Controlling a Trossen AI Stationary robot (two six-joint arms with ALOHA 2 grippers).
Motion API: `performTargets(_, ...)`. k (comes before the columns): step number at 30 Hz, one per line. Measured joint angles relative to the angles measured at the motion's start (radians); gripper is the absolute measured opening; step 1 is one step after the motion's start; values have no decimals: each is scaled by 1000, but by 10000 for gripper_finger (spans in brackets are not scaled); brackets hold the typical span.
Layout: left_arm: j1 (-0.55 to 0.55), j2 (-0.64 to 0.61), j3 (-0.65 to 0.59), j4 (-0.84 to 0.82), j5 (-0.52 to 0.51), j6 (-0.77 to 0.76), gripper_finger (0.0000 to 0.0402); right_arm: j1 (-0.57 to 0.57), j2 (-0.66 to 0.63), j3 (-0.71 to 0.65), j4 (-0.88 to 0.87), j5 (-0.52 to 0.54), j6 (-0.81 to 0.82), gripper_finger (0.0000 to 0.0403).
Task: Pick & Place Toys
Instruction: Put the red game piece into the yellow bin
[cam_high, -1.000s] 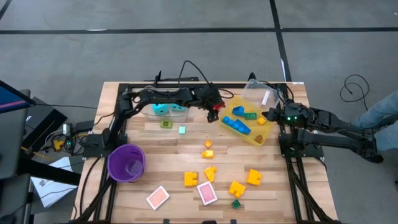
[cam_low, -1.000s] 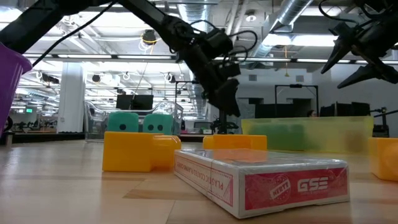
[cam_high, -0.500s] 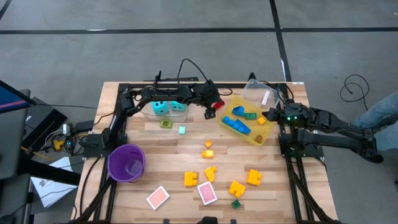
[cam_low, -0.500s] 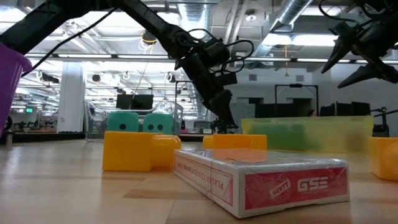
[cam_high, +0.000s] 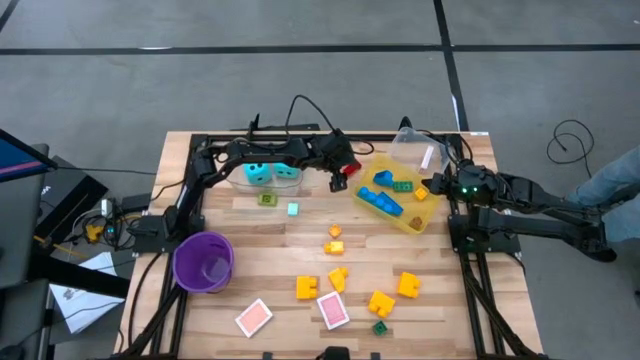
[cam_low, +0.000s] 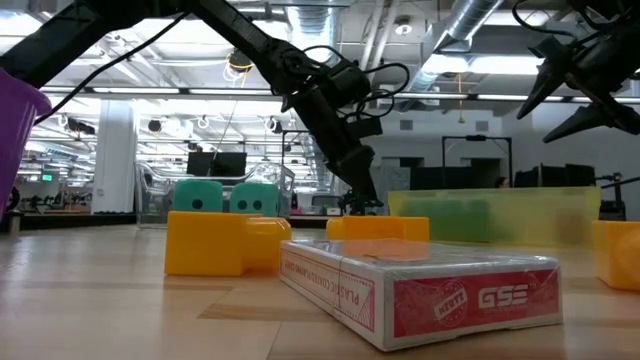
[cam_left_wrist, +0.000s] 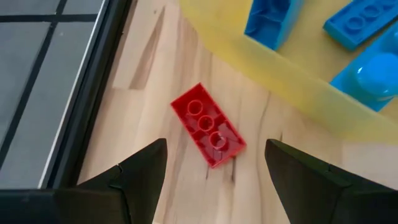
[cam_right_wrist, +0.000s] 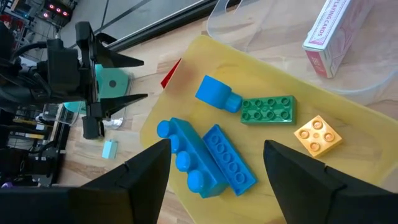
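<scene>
Left hand (cam_high: 344, 178) hangs over the far middle of the desk (cam_high: 290, 240), fingers apart, holding nothing. Directly between its fingers in the left wrist view lies a red brick (cam_left_wrist: 208, 124), flat on the wood, just beside the outer wall of the yellow bin (cam_high: 432, 215) and not touching the fingers.

Right hand (cam_right_wrist: 214, 163) is raised at the desk's right edge above the bin, fingers apart, empty. Inside the bin: several blue bricks (cam_right_wrist: 211, 158), a green brick (cam_right_wrist: 267, 109) and an orange brick (cam_right_wrist: 318, 135).

Two cyan dice (cam_high: 270, 173) sit in a clear container at the far left of the desk. Yellow bricks (cam_high: 380, 292) and two pink cards (cam_high: 254, 318) lie scattered on the near half. A purple cup (cam_high: 204, 262) stands at the left side.
</scene>
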Motion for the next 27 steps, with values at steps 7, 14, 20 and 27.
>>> performTargets(7,-19,-51,-2,-46,5,-52,263,2,0,0,16,-4,-3,248)
performTargets(14,1,-176,2,82,59,-629,186,1,0,0,121,-11,-72,248)
performTargets(20,38,-137,0,256,84,-1193,19,2,0,0,186,-25,-79,248)
performTargets(27,59,-27,2,355,89,-1554,1,19,0,0,195,-31,-95,248)
